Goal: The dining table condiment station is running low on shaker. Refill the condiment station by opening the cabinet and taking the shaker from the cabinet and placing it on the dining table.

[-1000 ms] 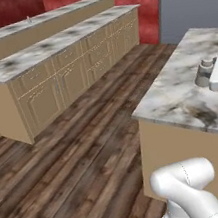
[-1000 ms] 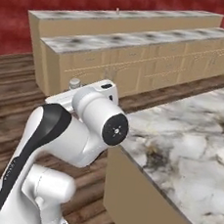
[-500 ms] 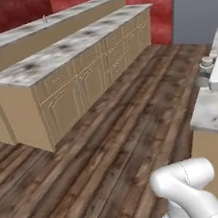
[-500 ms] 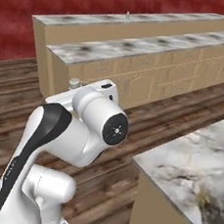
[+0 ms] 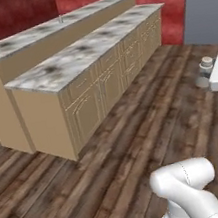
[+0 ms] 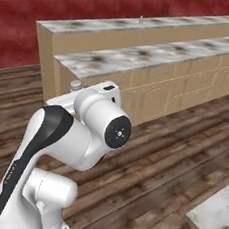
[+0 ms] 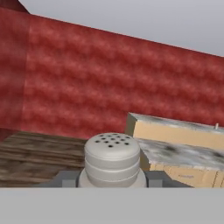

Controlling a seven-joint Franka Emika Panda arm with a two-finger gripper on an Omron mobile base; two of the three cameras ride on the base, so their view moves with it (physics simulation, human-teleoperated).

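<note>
No readable text, labels, brands, numbers or signs anywhere in these frames. The small grey-silver cylindrical shaker [image 7: 112,159] carries only a pattern of dark holes on its cap, no lettering. The long two-level marble-topped tan wood bar counter [image 5: 79,55] has plain panelled fronts, nothing printed on them.

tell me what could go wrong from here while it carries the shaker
The shaker sits between the gripper's small fingertips, held high on its body, so a jolt might tip it out. The dining table is across open floor; its lower ledge juts out and the arm could clip it when reaching the upper level.
</note>
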